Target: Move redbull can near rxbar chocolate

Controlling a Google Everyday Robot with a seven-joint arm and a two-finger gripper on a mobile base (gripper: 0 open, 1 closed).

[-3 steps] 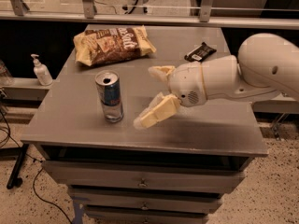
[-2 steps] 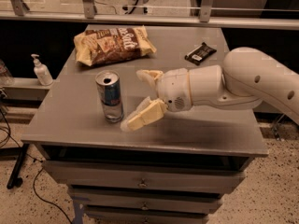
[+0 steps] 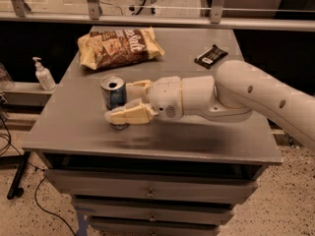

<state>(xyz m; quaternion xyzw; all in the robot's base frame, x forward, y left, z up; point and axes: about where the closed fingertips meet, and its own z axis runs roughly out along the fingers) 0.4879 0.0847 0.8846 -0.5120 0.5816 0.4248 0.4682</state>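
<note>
Claw (image 3: pixel 117 101) at the end of the white robot arm (image 3: pixel 246 95) hangs low over the grey metal bench (image 3: pixel 197 141), its two cream fingers (image 3: pixel 130 114) spread apart and unclenched. Between those fingers stands the slim blue-and-silver redbull can (image 3: pixel 113 92), upright, with the nearer finger crossing in front of its lower part. Whether either finger touches the metal cannot be told. Well apart from the claw, back past its wrist toward the bench's far edge, lies the small flat rxbar chocolate in a dark wrapper with a white label (image 3: pixel 210 56). Just beyond the claw's fingertips, further back on the bench, lies a large yellow-and-brown snack bag (image 3: pixel 118 45).
</note>
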